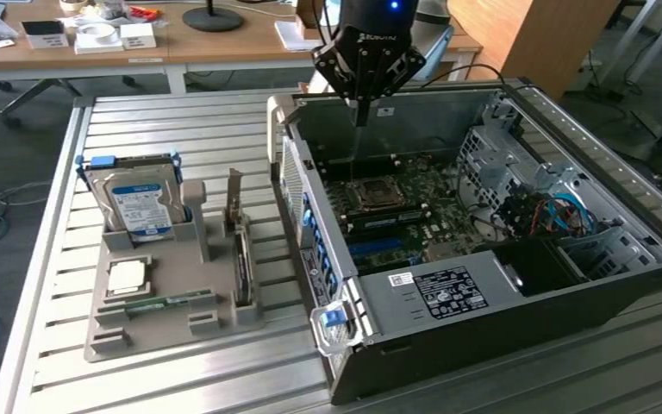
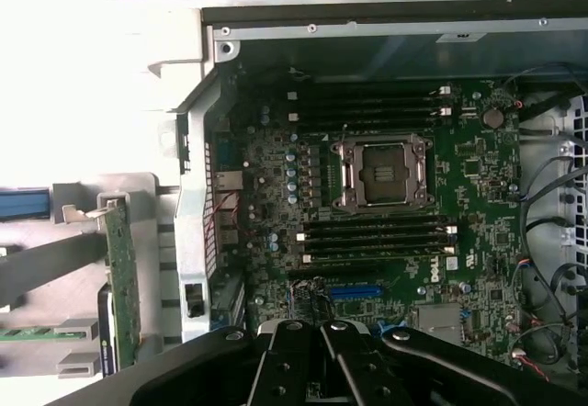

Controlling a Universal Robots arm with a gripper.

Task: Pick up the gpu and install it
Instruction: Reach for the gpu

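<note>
slatted table [image 1: 159, 129] carried the open computer case [image 1: 515, 332]; in the exterior view the grey parts tray [image 1: 147, 332] lay at 9 o'clock of it. gripper [image 1: 361, 116] hovered over the case's 11 o'clock rim, jaws pressed together, empty. gpu [image 1: 242, 263] stood on edge in the tray, 7 o'clock from the gripper, well apart. i judged the pick-up not yet begun; a grasp would need the jaws parted and lined up with the card's thin upper edge.
</note>
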